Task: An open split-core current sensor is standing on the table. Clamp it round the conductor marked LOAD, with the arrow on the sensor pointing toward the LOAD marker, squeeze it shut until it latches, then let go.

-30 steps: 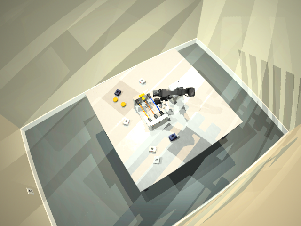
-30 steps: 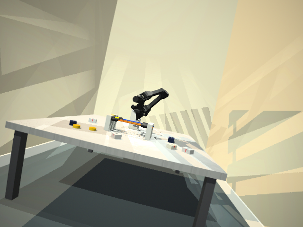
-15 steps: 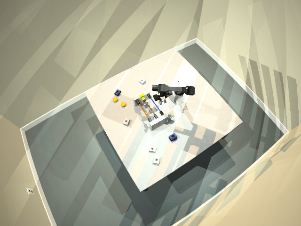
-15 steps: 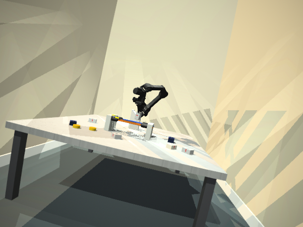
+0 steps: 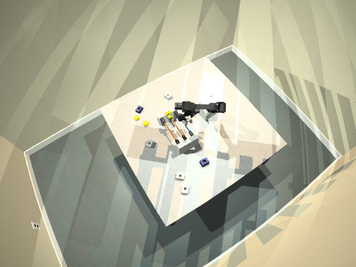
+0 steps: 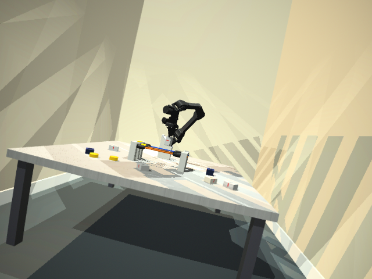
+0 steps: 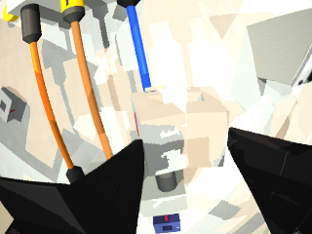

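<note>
My gripper is shut on the pale open sensor, held above the table. A red mark shows on the sensor's side; the arrow's direction is not clear. In the wrist view the sensor overlaps the blue conductor and hides its lower part. The middle orange conductor has a yellow marker at its far end; its lettering cannot be read. The outer orange conductor lies beyond it.
The conductors span between two upright blocks, the rear block and the front block. Two yellow discs, two dark blue blocks and several pale blocks stand around them.
</note>
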Robot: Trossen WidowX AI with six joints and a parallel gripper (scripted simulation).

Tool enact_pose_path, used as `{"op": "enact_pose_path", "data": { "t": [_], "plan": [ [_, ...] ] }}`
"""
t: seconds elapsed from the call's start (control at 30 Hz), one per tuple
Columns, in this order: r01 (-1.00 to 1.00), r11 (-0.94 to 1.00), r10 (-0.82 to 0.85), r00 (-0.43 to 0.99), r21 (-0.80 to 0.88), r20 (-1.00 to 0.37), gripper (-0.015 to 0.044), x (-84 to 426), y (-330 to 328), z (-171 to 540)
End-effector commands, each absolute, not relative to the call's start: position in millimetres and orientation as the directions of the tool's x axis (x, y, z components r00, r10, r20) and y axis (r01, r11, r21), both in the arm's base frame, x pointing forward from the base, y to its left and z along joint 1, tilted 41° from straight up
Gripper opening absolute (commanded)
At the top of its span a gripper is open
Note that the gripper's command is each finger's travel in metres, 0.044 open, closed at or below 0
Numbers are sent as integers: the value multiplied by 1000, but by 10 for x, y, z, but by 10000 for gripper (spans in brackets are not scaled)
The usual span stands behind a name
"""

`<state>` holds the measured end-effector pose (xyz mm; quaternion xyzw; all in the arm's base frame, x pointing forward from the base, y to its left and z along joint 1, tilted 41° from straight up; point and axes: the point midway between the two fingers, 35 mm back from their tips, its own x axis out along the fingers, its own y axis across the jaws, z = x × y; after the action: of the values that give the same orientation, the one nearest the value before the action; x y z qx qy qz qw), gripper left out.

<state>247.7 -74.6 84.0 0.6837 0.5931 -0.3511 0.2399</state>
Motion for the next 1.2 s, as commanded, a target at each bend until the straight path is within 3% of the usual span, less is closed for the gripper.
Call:
{"op": "enact_pose_path", "data": {
  "t": [0.0,0.53,1.17],
  "plan": [
    [981,-179,645,54,-81,-762,0,2648,-764,833],
    [990,-135,648,58,-40,-759,0,3374,-729,758],
    [990,-134,648,58,-39,-759,0,3417,-559,552]
  ]
}}
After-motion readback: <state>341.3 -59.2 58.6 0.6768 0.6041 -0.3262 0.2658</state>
